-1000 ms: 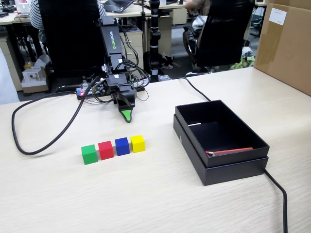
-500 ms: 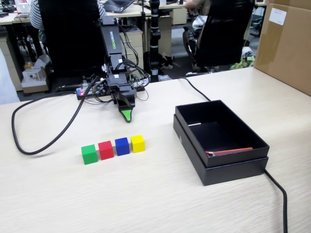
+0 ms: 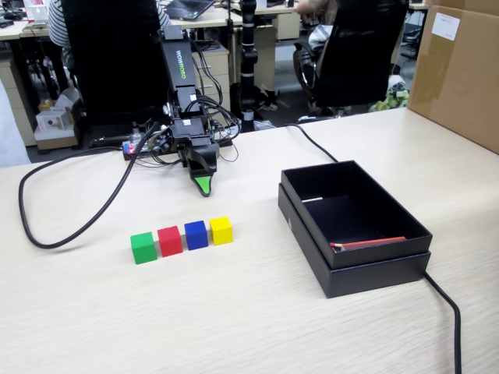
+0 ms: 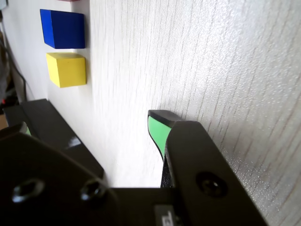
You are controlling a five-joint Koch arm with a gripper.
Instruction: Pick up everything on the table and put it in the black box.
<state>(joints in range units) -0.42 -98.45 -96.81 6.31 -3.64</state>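
While apart: cubes [image 3: 182, 238] before end effector [image 3: 203, 187]

cubes [image 3: 182, 238]: 4 | black box [image 3: 366, 265]: 1 | red stick [image 3: 368, 243]: 1

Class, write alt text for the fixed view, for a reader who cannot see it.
Four cubes sit in a row on a pale wooden table: green cube, red cube, blue cube, yellow cube. Behind them the gripper points down at the table, holding nothing. To the right, the black box holds only a red stick.
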